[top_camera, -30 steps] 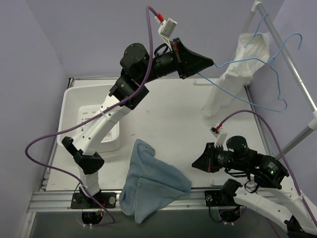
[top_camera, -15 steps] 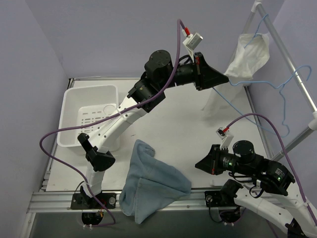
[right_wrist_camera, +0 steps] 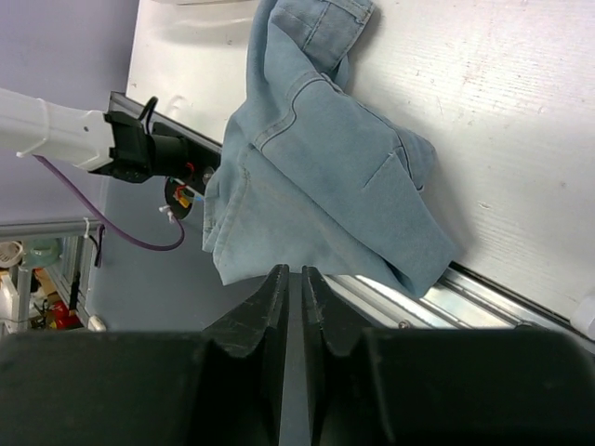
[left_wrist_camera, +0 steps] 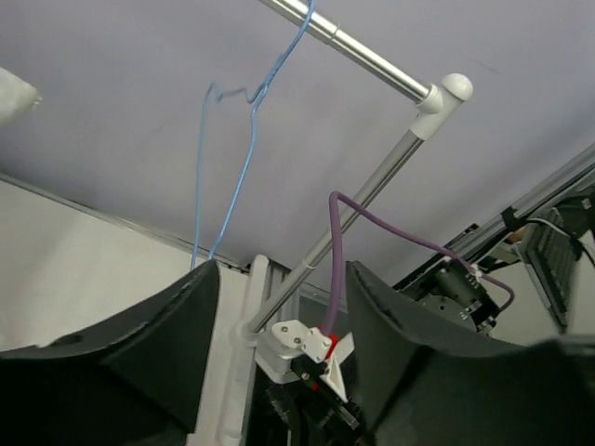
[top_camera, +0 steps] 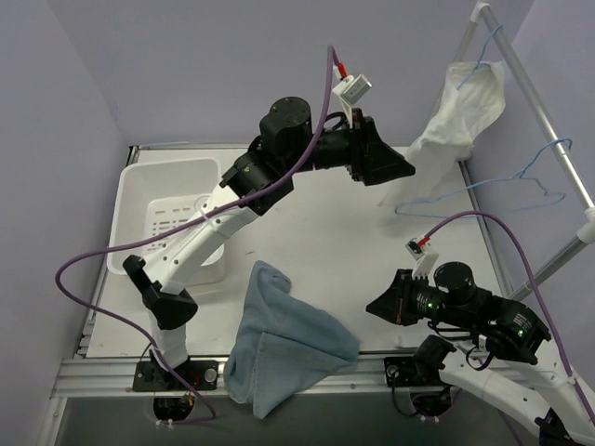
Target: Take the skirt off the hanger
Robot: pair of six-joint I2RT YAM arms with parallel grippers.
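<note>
Top external view: the left gripper (top_camera: pixel 407 169) has let go of the hanger (top_camera: pixel 483 189) and moved down a little; the hanger now dangles free from the rail (top_camera: pixel 535 102). Its jaws gape wide, with the arm raised high. The right gripper (top_camera: pixel 374 306) hovers low, pinched shut on nothing. The skirt (top_camera: pixel 288 339) lies heaped at the table (top_camera: pixel 325 232) front, partly overhanging. The left fingers leave the hanger's lower end in view.
</note>
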